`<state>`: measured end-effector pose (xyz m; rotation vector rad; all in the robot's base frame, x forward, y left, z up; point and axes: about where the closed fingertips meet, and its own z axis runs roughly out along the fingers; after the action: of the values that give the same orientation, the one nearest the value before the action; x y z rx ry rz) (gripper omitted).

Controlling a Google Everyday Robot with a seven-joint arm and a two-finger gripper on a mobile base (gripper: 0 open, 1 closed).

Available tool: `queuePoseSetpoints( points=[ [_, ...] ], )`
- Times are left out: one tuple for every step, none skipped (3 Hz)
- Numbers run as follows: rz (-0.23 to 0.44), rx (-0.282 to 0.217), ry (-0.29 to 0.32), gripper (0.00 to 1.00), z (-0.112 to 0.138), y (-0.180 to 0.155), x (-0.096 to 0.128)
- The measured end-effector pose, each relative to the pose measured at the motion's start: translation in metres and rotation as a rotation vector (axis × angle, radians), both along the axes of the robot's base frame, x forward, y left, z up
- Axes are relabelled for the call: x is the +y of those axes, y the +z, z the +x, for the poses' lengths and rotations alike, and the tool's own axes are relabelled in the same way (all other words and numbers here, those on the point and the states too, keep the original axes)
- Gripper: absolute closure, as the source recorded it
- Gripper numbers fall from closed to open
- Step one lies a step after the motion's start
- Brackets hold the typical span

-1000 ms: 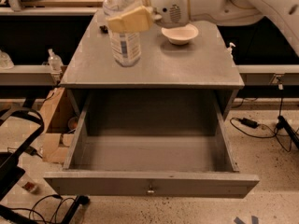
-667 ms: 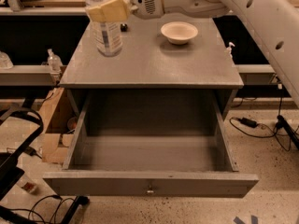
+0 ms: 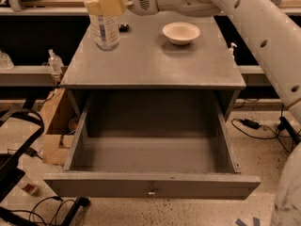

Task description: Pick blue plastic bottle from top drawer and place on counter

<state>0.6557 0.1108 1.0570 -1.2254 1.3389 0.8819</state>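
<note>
Over grey counter [image 3: 155,65], hand [image 3: 104,3] around bottle [image 3: 105,32]

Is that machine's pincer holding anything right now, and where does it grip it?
Yes: the pincer, over the back left of the counter, clasps the blue plastic bottle around its upper part, above the label.

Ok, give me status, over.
Gripper at top of blue plastic bottle. Bottle upright, back-left of counter. Top drawer open. Bowl to the right, apart.

A lone camera, perhaps head-mounted, looks down from near onto top drawer [image 3: 117,186] and counter [image 3: 155,65], gripper [image 3: 106,3] upper left.
</note>
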Motion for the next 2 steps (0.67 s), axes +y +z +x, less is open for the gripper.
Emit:
queuePoseSetpoints(
  points=[
    [0.04,0.052,-0.079,1.0,0.051,-0.008,0.01],
    [0.033,0.12,-0.159,1.0,0.088,-0.028,0.019]
  ],
)
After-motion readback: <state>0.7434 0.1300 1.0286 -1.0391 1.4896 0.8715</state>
